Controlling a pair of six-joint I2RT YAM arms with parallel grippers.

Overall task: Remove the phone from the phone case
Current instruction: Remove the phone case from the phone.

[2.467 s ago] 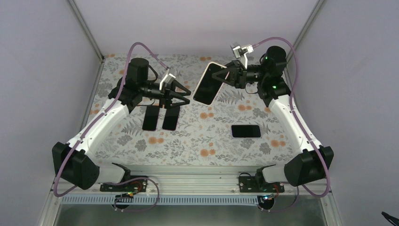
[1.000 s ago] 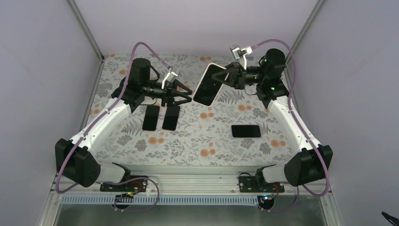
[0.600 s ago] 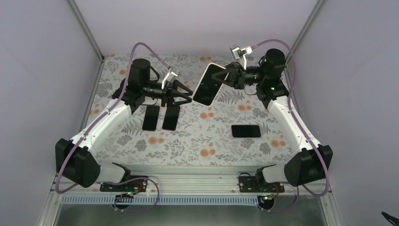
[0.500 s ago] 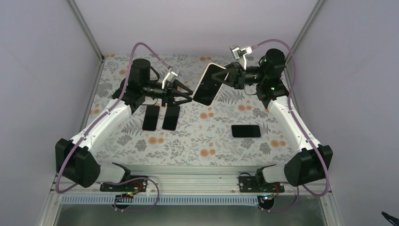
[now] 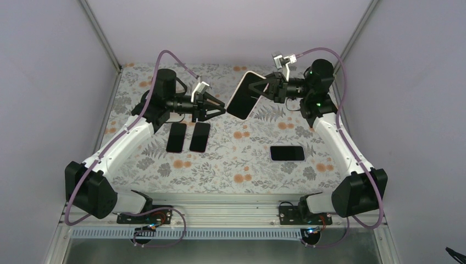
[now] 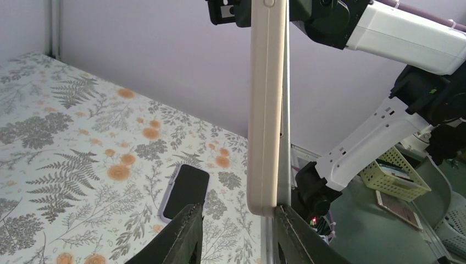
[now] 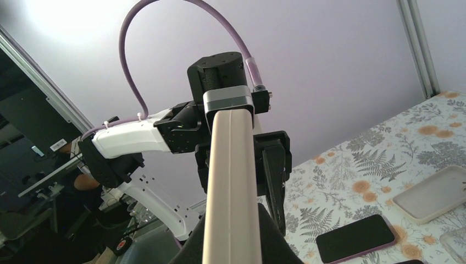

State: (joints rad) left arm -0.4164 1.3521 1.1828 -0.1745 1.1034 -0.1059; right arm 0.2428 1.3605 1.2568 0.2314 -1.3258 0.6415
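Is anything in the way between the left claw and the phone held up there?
Nothing visible: the cased phone's lower end sits right at the open left gripper's fingertips, with only air between.

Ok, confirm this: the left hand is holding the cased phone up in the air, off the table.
Wrong hand. The right hand holds the cased phone up in the air, off the table, as the top external view shows; the left hand is open at its lower end.
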